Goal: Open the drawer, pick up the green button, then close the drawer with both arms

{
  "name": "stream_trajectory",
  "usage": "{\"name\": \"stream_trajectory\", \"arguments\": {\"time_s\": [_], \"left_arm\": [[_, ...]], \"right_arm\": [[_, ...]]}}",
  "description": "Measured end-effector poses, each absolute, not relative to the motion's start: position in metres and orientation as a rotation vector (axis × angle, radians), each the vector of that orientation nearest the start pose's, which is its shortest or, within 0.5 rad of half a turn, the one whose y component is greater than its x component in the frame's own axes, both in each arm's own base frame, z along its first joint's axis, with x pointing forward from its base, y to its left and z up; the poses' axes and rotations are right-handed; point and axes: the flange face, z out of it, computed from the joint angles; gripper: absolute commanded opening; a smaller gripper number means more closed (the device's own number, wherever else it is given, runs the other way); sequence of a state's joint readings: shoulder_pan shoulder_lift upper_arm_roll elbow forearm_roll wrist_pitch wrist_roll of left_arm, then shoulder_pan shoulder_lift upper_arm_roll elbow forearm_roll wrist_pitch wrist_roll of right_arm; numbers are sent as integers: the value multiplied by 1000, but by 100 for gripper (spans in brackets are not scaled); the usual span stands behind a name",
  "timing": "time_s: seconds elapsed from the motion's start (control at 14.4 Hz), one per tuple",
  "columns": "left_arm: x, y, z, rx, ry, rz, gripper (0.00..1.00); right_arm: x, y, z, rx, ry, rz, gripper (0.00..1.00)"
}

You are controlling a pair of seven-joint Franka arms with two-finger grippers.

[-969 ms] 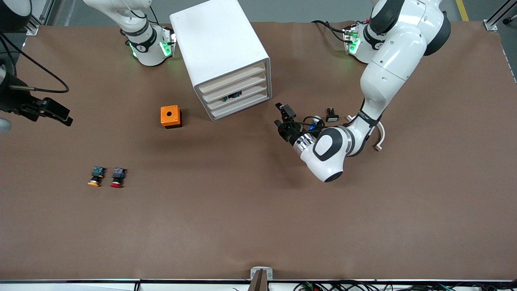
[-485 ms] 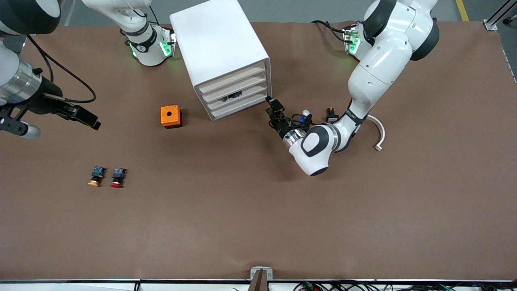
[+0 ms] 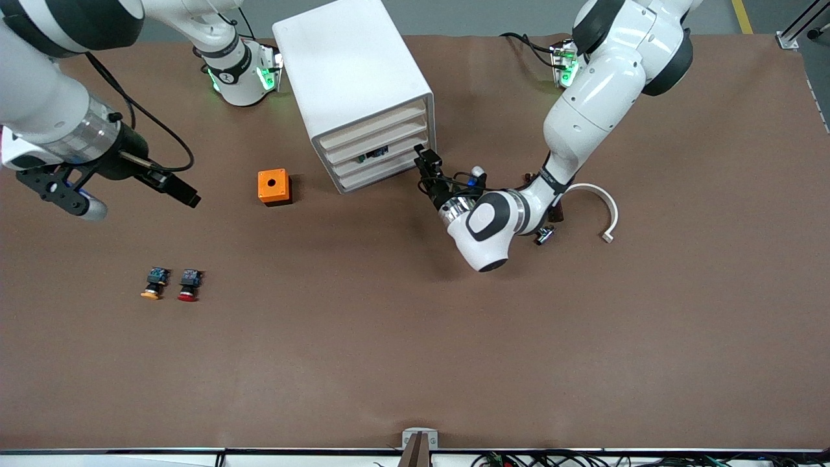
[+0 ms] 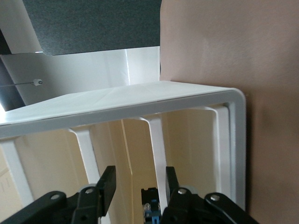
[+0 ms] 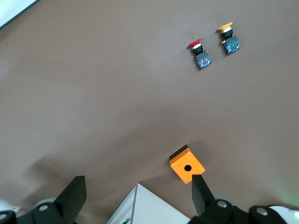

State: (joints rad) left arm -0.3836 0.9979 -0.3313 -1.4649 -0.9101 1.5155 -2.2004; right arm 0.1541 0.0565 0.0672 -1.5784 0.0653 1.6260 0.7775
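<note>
The white cabinet [image 3: 360, 91] stands toward the robots' end of the table [image 3: 415, 357], its four cream open-fronted drawers angled toward the left arm's side. The drawer [image 3: 384, 155] that matters is the third from the top, and it sits flush with the others, not yet pulled out. Through its front a small dark and blue part with a touch of green shows, which seems to be the button [image 3: 375, 154] (its cap cannot be made out). The left gripper [image 3: 425, 165] is right at the corner of the cabinet by the lower drawers; in the left wrist view its fingers [image 4: 106, 184] stand apart on either side of a cream divider without pinching it, so the jaws are parted and hold nothing. The right gripper [image 3: 178, 188] hangs over bare table toward the right arm's end, jaws spread wide and empty. An orange box [image 3: 273, 187] with a round hole sits just beside the cabinet. A yellow-capped button [image 3: 154, 284] and a red-capped button [image 3: 189, 285] lie side by side, nearer the front camera. A white curved piece [image 3: 603, 194] lies beside the left arm.
</note>
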Motion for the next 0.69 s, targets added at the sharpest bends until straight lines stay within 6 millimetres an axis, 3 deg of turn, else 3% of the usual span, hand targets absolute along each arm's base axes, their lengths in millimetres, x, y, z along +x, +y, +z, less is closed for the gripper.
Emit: {"name": "stream_trajectory", "arguments": {"time_s": [0.35,0.69], "left_arm": [[427,-467,114,-1096,-1606,1510,50],[409,-481,110,-1111,-1576,1484,31]], "right_arm": [[558,152,588,-2879,1044,111,100],[554,176,583,-2837,1162,132,100]]}}
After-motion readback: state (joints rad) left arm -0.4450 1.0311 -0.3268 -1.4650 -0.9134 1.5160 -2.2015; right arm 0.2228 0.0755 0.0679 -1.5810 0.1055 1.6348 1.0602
